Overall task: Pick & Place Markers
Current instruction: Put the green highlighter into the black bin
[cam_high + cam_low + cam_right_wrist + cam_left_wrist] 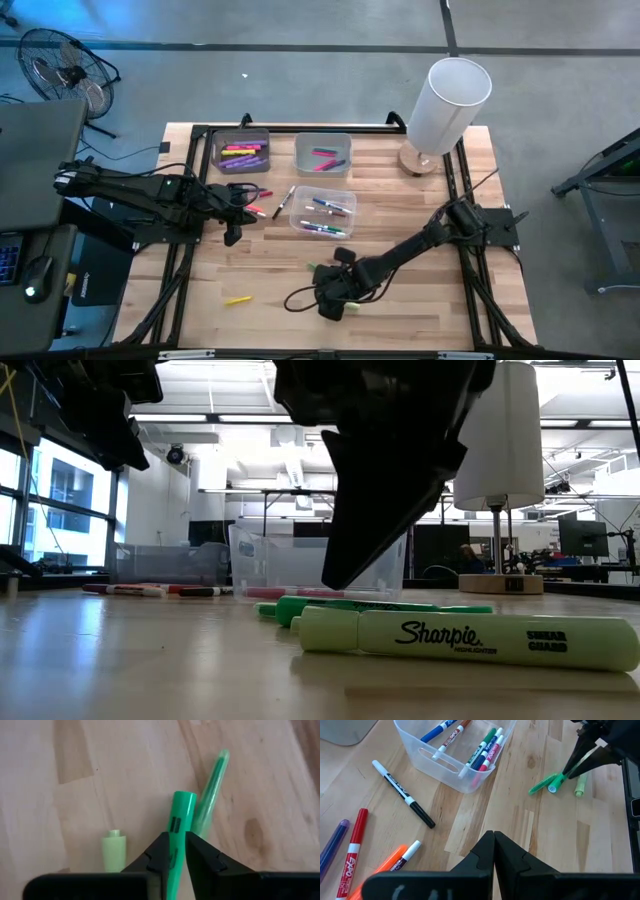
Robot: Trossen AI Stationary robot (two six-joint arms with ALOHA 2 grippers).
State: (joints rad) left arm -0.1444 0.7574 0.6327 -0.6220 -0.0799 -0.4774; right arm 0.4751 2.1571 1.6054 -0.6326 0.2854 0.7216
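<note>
My right gripper [332, 298] stands near the table's near edge, shut on a bright green marker [176, 820]. Beside that marker lie a thinner green pen [211, 785] and a pale green Sharpie highlighter [470, 641], both flat on the wood. My left gripper [494, 839] hovers left of centre, shut on nothing, over loose red [354, 847], purple [334, 845], orange [385, 866] and black-and-white [402, 794] markers. A yellow marker [237, 299] lies alone near the front. My right gripper pinches the bright green marker's barrel [173, 851] between its two fingers, some way back from the flat end [183, 797]. The fingers come slanting down from above and lie along the barrel. The marker lies low by the tabletop; whether it is lifted clear does not show.
Three small bins sit in the table's far half: a grey one [243, 137] with yellow, pink and purple markers, a clear one [322, 140] with pink and blue ones, and a clear one [345, 195] with several pens. A white lamp [447, 100] stands at the far right. Bare wood lies along the near edge.
</note>
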